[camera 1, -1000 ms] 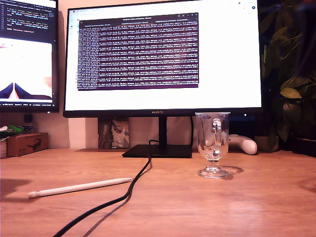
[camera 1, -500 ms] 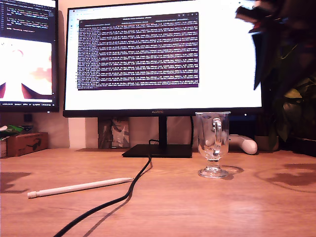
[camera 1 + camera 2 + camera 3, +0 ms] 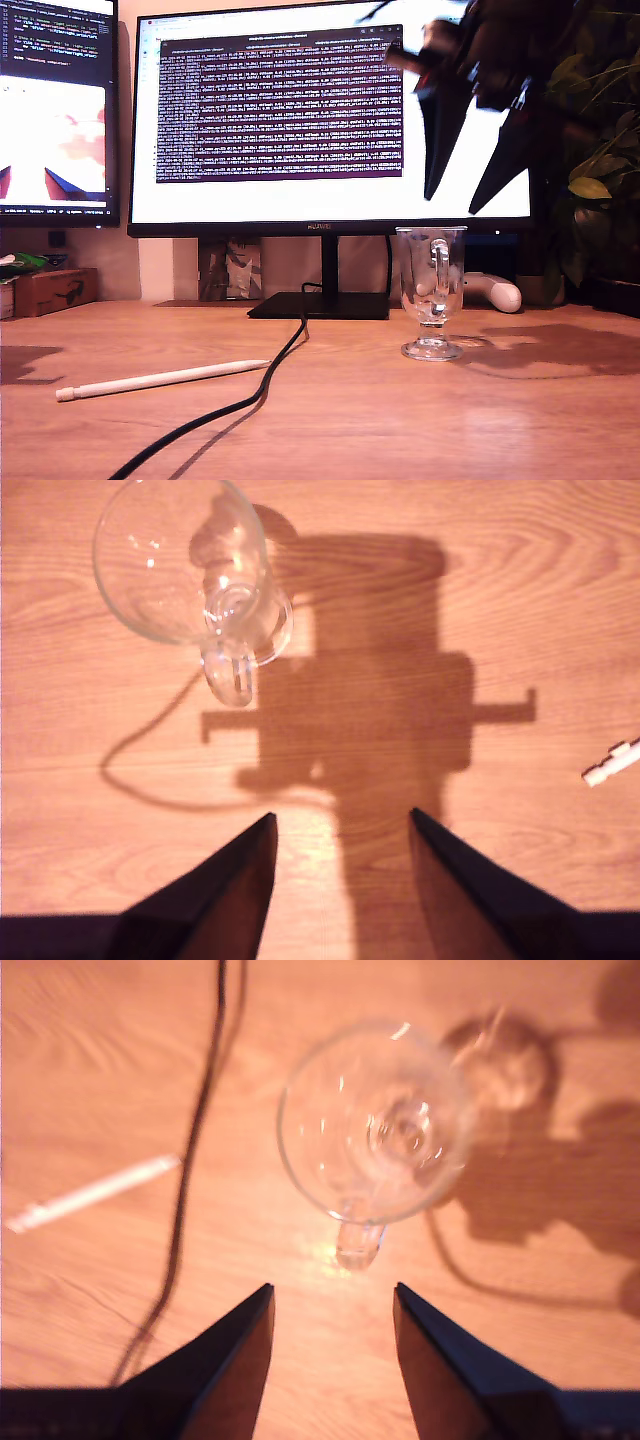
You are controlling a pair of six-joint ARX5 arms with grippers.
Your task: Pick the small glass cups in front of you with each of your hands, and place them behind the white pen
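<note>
A clear glass mug (image 3: 430, 295) with a loop handle stands on the wooden desk (image 3: 400, 420), right of centre in the exterior view. My second gripper (image 3: 452, 200) hangs open and blurred well above it; its wrist view looks down into that mug (image 3: 375, 1120), ahead of the open second gripper (image 3: 333, 1286). The white pen (image 3: 160, 380) lies toward the exterior view's left, and the white pen (image 3: 95, 1192) also shows beside the cable. The same mug (image 3: 180, 565) shows in the first wrist view, ahead of my open first gripper (image 3: 341, 813). The pen's end (image 3: 610, 763) shows there too.
A black cable (image 3: 250, 395) runs from the monitor stand (image 3: 320, 305) toward the front edge, between pen and mug. Behind the mug lies a white controller (image 3: 490, 292). Plants (image 3: 600, 180) fill the exterior view's right, and a small box (image 3: 55, 290) sits at its left.
An arm has come in from the exterior view's upper right, moving left and lower until it hangs above the mug. Its shadow has spread on the desk. Mug and pen have not moved.
</note>
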